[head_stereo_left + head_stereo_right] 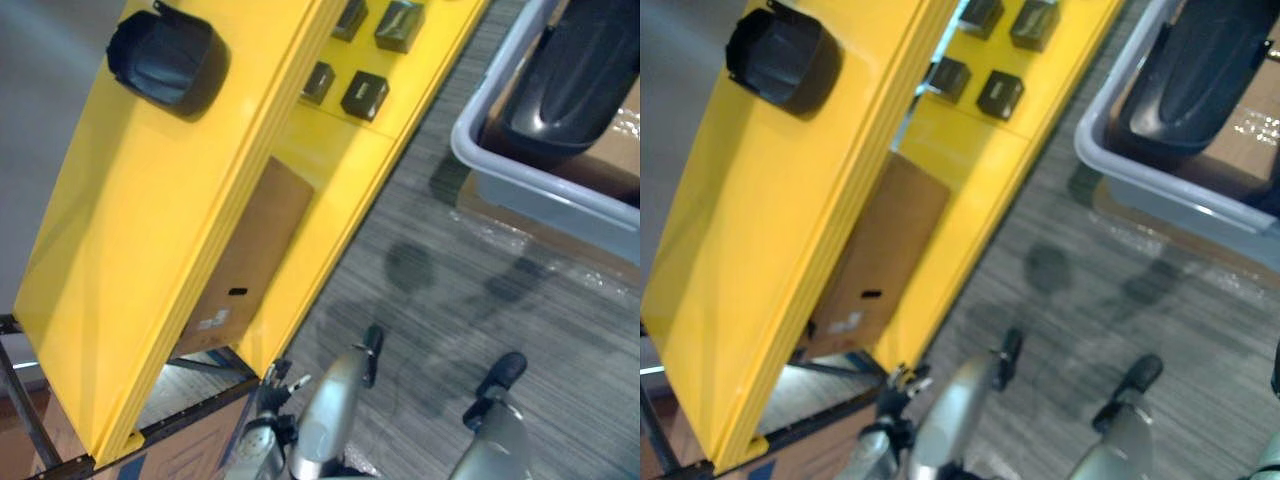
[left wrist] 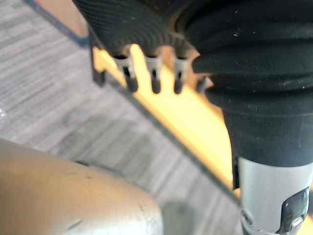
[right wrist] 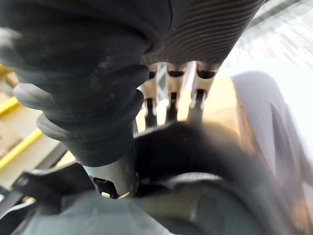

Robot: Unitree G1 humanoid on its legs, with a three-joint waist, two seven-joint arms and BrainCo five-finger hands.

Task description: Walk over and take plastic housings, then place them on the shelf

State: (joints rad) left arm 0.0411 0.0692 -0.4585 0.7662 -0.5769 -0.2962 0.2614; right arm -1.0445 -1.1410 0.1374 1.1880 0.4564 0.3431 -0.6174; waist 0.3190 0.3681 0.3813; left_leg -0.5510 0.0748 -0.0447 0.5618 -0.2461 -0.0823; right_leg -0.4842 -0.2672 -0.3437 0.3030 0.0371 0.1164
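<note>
A round black plastic housing [image 1: 165, 60] lies on the top board of the yellow shelf [image 1: 130, 250]. Several small black housings [image 1: 364, 95] sit on the lower yellow board. A large black housing [image 1: 580, 75] lies in a grey bin [image 1: 520, 175] at the upper right. My left hand [image 2: 154, 73] hangs over the carpet by the shelf's edge, its fingers straight and holding nothing. My right hand [image 3: 171, 98] is closing, its fingers half spread, above a dark blurred shape that I cannot identify.
A brown cardboard box [image 1: 245, 260] stands under the shelf between its yellow boards. The grey bin rests on a brown cardboard box [image 1: 610, 150]. Grey striped carpet [image 1: 450, 290] lies between the shelf and the bin.
</note>
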